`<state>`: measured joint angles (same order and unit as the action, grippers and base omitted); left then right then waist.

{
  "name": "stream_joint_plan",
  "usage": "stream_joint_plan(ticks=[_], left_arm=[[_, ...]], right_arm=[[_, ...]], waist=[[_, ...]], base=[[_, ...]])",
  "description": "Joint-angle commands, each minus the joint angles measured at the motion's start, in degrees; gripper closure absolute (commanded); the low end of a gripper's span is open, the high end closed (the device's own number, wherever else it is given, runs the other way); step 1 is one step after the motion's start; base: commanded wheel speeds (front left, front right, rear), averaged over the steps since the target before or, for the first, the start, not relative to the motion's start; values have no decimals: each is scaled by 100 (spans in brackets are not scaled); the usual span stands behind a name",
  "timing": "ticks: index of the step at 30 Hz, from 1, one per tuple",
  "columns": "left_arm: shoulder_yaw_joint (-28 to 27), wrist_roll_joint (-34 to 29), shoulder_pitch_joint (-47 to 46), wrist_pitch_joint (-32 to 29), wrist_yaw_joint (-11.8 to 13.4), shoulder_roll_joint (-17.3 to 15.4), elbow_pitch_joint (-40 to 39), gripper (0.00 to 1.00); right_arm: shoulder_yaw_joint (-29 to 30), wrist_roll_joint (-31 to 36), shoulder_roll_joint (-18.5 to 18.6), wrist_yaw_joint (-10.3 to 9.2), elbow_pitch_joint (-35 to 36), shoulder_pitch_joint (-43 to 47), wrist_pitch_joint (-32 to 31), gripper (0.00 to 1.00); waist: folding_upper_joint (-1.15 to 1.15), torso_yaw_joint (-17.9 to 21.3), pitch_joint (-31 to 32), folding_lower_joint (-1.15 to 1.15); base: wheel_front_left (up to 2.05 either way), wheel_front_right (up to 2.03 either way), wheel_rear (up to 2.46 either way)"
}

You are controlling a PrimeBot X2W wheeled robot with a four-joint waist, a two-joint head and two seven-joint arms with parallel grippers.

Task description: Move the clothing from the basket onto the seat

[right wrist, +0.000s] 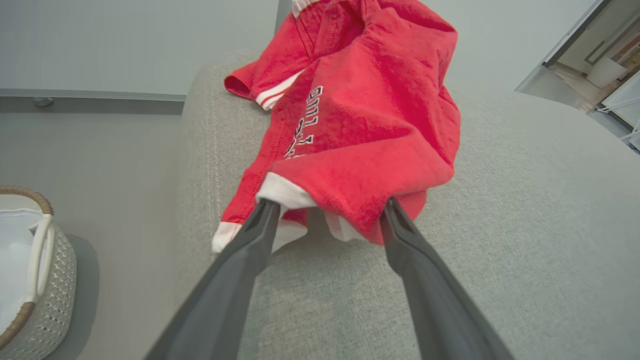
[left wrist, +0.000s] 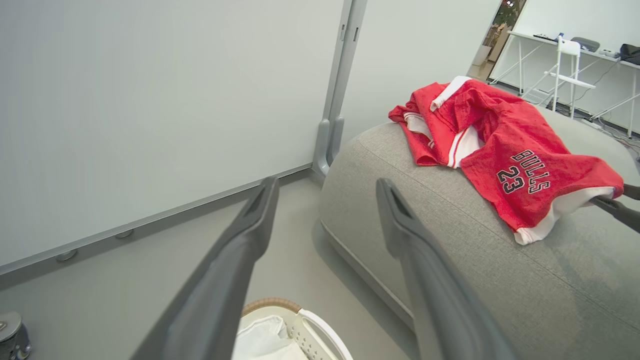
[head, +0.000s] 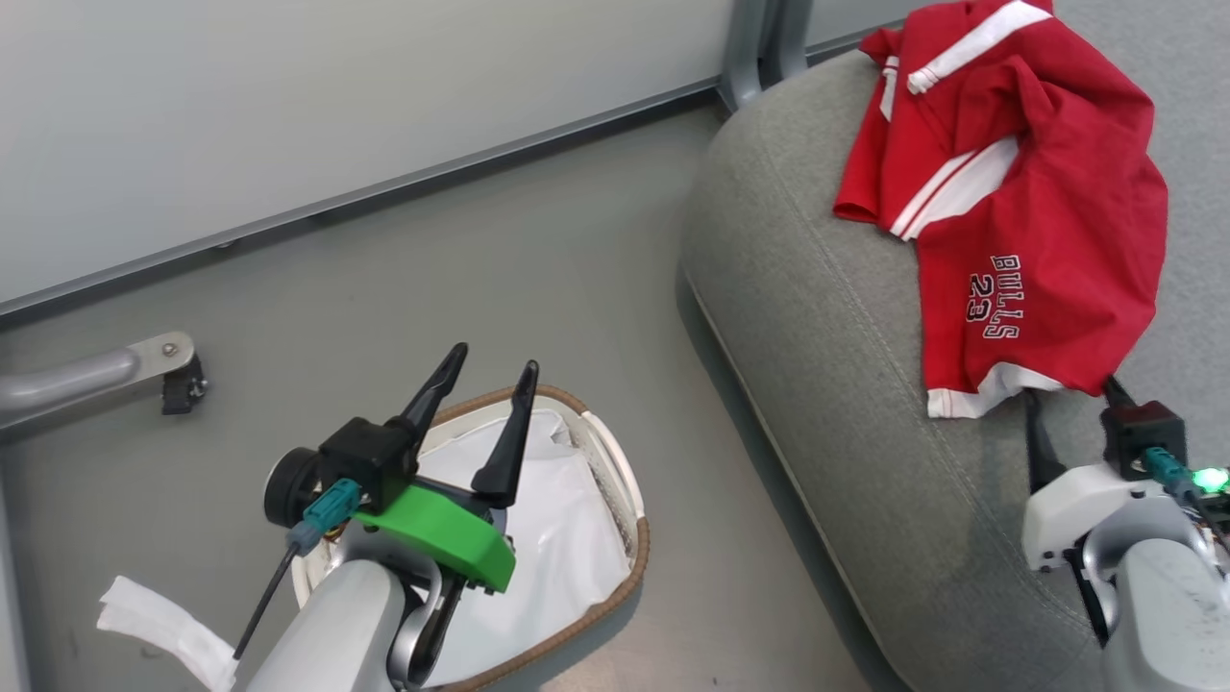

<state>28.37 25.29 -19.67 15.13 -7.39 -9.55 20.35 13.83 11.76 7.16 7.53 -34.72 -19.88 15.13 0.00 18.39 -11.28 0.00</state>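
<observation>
The red clothing (head: 1038,192) with white trim and "BULLS 23" lettering lies crumpled on the grey seat (head: 846,384), also in the left wrist view (left wrist: 500,145). My right gripper (head: 1071,404) is open at the garment's near hem. In the right wrist view the clothing (right wrist: 360,100) drapes over both spread fingertips (right wrist: 267,210) of that gripper (right wrist: 330,207), which hold nothing. The cream basket (head: 629,567) stands on the floor left of the seat, with a white sheet (head: 548,519) inside. My left gripper (head: 495,363) hangs open above the basket, empty.
A pale wall panel with a metal post (head: 750,48) runs behind. A metal leg with a caster (head: 178,375) sits at the left. A white tag hangs on the left arm's cable by the basket. A desk and white chair (left wrist: 570,65) stand far off.
</observation>
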Motion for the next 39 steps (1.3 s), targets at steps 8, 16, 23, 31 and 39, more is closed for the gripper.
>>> stream_joint_plan(ticks=[8, 16, 23, 31, 39], left_arm=[[-744, -227, 406, 2, -17, 111, 18, 0], [-1416, -458, 686, 2, -17, 224, 15, 0], [-1924, -748, 911, 2, -17, 295, 3, 0], [-2526, -1130, 1208, 2, -17, 430, 45, 0], [-2918, -1261, 1574, 2, -17, 542, 82, 0]], right_arm=[[-815, -526, -213, -8, 606, 41, 2, 0], [-1256, -813, -357, -8, 683, -96, 2, 0], [-1305, -1006, -404, -8, 676, -120, 2, 0], [-1389, -1396, -410, -8, 696, 74, 2, 0], [-1431, -1537, -410, -8, 683, 351, 2, 0]], waist=[[0, -733, 286, 0], [0, -1388, 385, 0], [0, -1758, 496, 0], [0, -1860, 640, 0], [0, -1774, 849, 0]], base=[[0, 0, 0], [0, 0, 0], [0, 0, 0], [0, 0, 0], [0, 0, 0]])
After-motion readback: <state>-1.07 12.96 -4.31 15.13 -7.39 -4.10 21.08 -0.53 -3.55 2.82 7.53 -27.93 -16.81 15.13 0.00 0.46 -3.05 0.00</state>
